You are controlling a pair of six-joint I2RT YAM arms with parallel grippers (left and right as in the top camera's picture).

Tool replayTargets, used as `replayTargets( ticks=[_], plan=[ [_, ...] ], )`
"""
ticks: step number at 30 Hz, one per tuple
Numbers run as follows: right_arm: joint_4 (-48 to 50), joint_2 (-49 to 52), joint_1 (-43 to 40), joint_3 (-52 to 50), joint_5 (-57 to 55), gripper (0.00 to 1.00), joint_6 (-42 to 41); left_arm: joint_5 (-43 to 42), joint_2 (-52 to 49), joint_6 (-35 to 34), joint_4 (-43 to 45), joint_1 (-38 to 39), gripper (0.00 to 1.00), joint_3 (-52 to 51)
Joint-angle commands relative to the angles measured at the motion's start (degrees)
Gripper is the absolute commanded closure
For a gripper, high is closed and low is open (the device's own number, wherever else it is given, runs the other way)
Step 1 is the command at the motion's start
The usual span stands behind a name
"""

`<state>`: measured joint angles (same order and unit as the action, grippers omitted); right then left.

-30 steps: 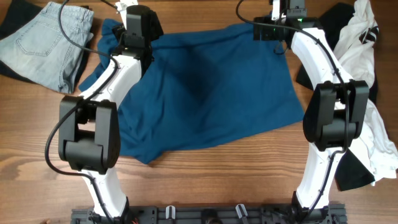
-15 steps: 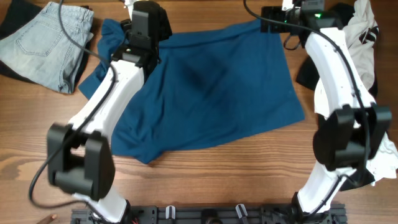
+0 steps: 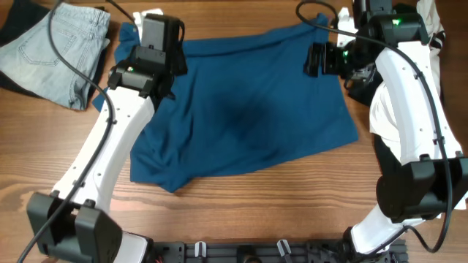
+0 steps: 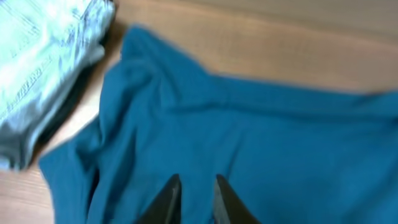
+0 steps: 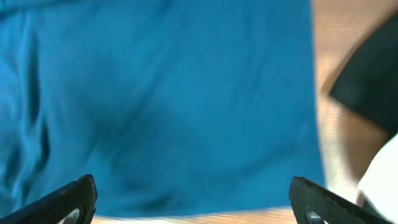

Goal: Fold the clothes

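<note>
Teal-blue shirt spread flat over the middle of the wooden surface, reaching toward its far edge. Left tool narrow at the shirt's far left part; cannot tell whether cloth is pinched. Right tool wide above the far right part.

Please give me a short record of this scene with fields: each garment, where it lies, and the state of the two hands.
shirt: teal shirt, spread flat but wrinkled, not yet folded, mid table
jeans: pale denim jeans, far left corner, beside the shirt's sleeve
other cloth: white garment with black parts, right edge
left hand: left hand over the shirt's far left part, fingers nearly together; grip on cloth not certain
right hand: right hand wide open above the shirt's far right part, holding nothing
</note>
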<state>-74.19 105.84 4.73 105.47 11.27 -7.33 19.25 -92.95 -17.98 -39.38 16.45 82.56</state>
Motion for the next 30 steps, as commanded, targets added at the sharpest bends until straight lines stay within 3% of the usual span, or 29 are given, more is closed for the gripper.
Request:
replayTargets(
  ticks=[1,5,10,14,19,22,26,28,30],
  plan=[
    [-2.34,-0.22,1.38,0.33,3.87,0.00,-1.70,-5.84,-4.59,-0.55,-4.39,0.15,0.85,0.15],
    [-5.11,-0.22,3.98,0.33,4.35,0.00,-1.62,-11.61,-9.35,-0.55,-7.39,0.15,0.86,0.15],
    [-7.15,-0.85,5.99,0.33,4.24,0.00,-1.68,-17.33,-15.10,-0.52,-8.72,0.15,0.94,0.15],
    [-8.59,-1.70,5.86,0.33,4.28,0.00,-1.70,-19.89,-18.25,-0.57,-10.43,0.17,0.87,0.15],
    [-9.53,-1.70,6.08,0.33,4.24,0.00,-0.35,-20.90,-18.93,-2.03,-11.78,0.17,0.85,0.17],
    [-9.60,-1.70,6.08,0.33,4.24,0.00,-0.35,-21.35,-18.91,-2.01,-12.85,0.17,0.64,0.17],
    [-9.40,-1.70,6.08,0.33,4.22,0.00,-0.33,-21.42,-18.91,-2.03,-13.88,0.17,0.61,0.17],
    [-9.33,-1.70,6.08,0.33,4.22,0.00,-0.31,-21.64,-18.91,-2.03,-13.66,0.17,0.66,0.17],
    [-9.07,-1.70,6.08,0.33,4.22,0.00,-0.20,-21.64,-18.88,-2.03,-13.20,0.17,0.61,0.17]
  ],
)
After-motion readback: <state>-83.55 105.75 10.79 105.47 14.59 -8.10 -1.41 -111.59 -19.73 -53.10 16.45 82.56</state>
